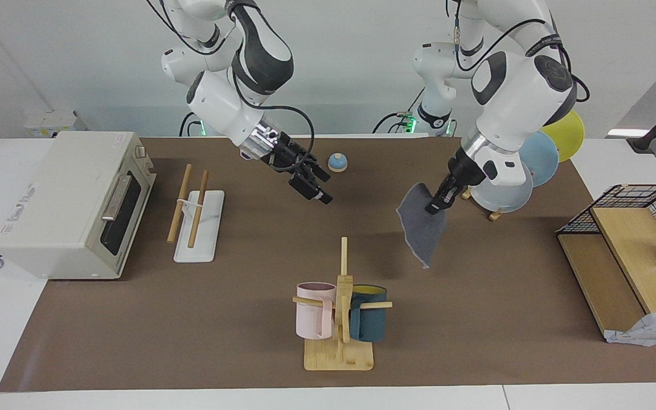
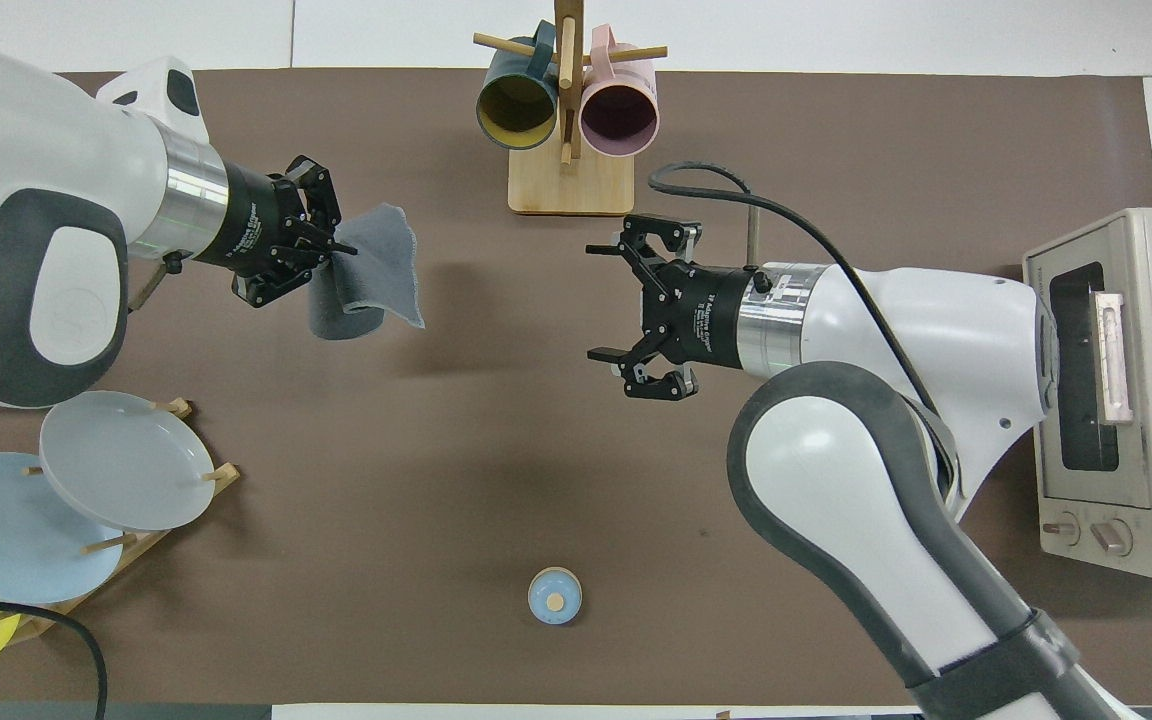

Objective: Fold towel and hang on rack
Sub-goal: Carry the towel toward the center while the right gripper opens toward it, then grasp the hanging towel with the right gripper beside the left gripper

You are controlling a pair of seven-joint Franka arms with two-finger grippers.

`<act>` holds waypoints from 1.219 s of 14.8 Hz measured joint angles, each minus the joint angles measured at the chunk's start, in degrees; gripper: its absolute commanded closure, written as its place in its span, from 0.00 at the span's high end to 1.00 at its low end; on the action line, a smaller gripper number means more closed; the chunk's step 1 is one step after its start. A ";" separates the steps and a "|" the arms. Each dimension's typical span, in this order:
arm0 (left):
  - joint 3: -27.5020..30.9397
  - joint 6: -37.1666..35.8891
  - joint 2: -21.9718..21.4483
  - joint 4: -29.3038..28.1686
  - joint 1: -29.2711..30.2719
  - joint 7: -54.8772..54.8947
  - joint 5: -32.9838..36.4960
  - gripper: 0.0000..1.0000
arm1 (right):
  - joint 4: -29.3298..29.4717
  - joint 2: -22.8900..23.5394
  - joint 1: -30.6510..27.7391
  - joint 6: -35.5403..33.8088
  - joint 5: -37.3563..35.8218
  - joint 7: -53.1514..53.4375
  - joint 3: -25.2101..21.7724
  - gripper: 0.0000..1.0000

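We see the left gripper (image 1: 435, 205) pinching one edge of the towel (image 1: 422, 228), fingertips pressed together on the cloth. The towel hangs clear of the brown table mat (image 1: 237, 319) below that gripper, dark grey face showing, over the mat between the mug tree (image 1: 340, 307) and the plate stand (image 2: 151, 470). The right gripper (image 2: 641, 307) hovers over the bare mat with its fingers spread wide, holding nothing, its tips aimed toward the towel. The rack (image 1: 196, 219) stands beside the toaster oven (image 1: 74, 202), well apart from both grippers.
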 measured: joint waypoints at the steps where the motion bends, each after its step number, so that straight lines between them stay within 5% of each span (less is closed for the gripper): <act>1: 0.00 0.08 -0.27 0.00 -0.48 -4.69 0.00 0.00 | 0.95 0.22 1.27 0.36 0.00 3.44 0.02 1.00; 8: -0.11 1.86 -1.71 0.01 -2.33 -26.73 0.00 0.00 | 4.70 2.78 7.72 8.72 4.77 12.96 0.14 1.00; 16: -0.10 1.88 -1.97 0.00 -3.62 -33.85 0.00 0.00 | 10.94 8.89 9.33 12.20 5.99 11.79 -0.19 1.00; 17: -0.10 1.88 -1.97 0.00 -3.62 -34.16 0.00 0.00 | 11.17 9.24 9.01 12.28 5.99 10.44 -0.30 0.96; 18: -0.11 1.88 -1.98 0.00 -3.63 -34.58 0.00 0.00 | 11.30 9.39 8.65 12.28 5.99 9.25 -0.36 0.74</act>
